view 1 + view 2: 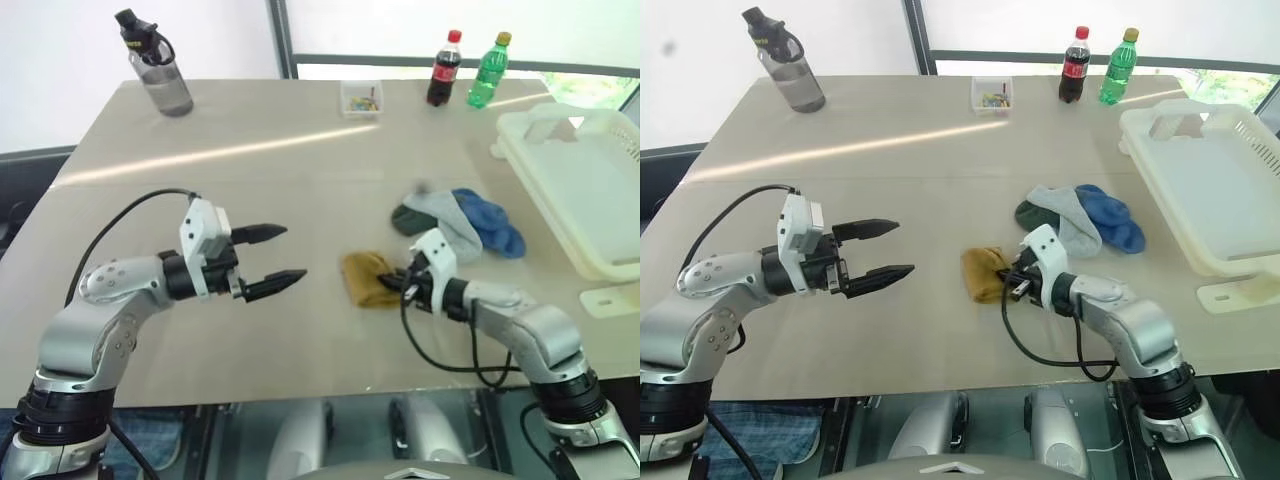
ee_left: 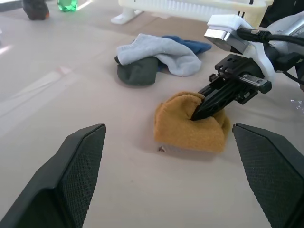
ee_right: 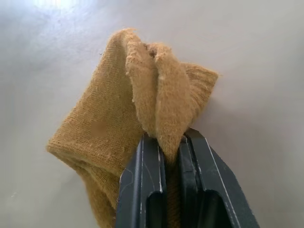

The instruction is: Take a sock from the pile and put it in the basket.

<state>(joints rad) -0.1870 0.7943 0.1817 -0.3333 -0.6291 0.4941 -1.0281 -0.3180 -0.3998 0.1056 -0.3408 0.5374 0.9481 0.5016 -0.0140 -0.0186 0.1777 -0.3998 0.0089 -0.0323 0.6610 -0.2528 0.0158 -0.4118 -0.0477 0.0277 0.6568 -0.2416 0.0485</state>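
Note:
A mustard-yellow sock (image 1: 366, 277) lies on the table a little apart from the pile (image 1: 462, 222) of grey, dark green and blue socks. My right gripper (image 1: 398, 281) is shut on a raised fold of the mustard sock (image 3: 164, 107), which bunches up between the two black fingers (image 2: 209, 100). The rest of that sock still rests on the table. My left gripper (image 1: 282, 258) hovers open and empty to the left of the sock. The cream-white basket (image 1: 560, 175) sits at the table's right edge, beyond the pile.
At the far side of the table stand a grey water bottle (image 1: 160, 68), a small clear box (image 1: 360, 98), a cola bottle (image 1: 444, 68) and a green bottle (image 1: 488, 70). A white piece (image 1: 610, 300) lies by the basket's near corner.

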